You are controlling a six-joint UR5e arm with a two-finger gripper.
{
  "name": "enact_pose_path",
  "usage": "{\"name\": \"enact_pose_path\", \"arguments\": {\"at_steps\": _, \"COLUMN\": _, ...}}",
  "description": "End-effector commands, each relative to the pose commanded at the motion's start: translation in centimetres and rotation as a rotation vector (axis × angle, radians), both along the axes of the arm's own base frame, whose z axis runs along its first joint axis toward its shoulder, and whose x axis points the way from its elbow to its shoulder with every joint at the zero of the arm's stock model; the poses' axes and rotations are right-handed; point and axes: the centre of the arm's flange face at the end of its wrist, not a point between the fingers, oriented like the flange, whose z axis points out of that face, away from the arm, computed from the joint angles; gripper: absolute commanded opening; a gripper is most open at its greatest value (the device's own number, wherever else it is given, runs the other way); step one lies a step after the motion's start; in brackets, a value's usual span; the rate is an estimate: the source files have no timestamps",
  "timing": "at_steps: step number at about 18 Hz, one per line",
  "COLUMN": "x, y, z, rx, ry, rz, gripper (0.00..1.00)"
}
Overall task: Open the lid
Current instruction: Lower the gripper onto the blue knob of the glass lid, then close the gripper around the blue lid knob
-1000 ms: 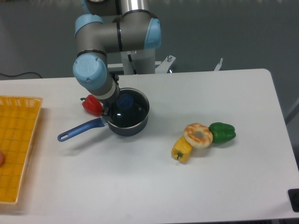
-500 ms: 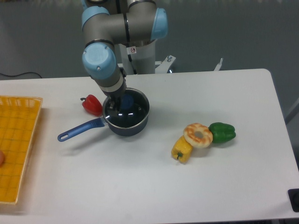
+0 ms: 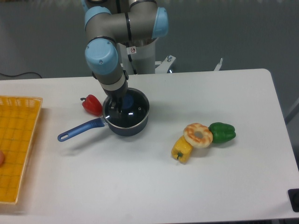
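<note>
1. Reaching down from the back of the table [image 3: 140, 186], the arm has its gripper [image 3: 122, 103] close to the blue knob [image 3: 126, 101] at the centre of the lid [image 3: 135, 112].
2. The lid lies flat on the saucepan [image 3: 127, 128], which stands on the table left of centre, its long blue handle [image 3: 79, 130] pointing toward the front left.
3. The wrist hides most of the fingers, so whether they are spread or pressed against the knob cannot be told.
4. A red pepper [image 3: 92, 104] lies just beside the pan on its left, near the base of the handle.
5. A yellow basket [image 3: 16, 144] sits at the left edge of the table, well apart from the pan.
6. To the right, a yellow pepper [image 3: 181, 149], a doughnut [image 3: 198, 135] and a green pepper [image 3: 223, 132] cluster together, the doughnut resting against both peppers.
</note>
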Motion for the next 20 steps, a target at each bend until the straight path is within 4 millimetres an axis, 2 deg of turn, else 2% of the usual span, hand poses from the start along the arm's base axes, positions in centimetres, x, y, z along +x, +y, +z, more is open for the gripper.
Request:
{"name": "enact_pose_path", "arguments": {"at_steps": 8, "x": 0.1, "y": -0.6, "z": -0.4, "rx": -0.01, "ry": -0.004, "rz": 0.006, "gripper": 0.99}}
{"name": "enact_pose_path", "arguments": {"at_steps": 11, "x": 0.2, "y": -0.8, "z": -0.8, "rx": -0.018, "ry": -0.006, "rz": 0.012, "gripper": 0.93}}
{"name": "enact_pose_path", "arguments": {"at_steps": 20, "x": -0.1, "y": -1.1, "z": -0.3, "rx": -0.012, "ry": 0.002, "rz": 0.037, "gripper": 0.85}}
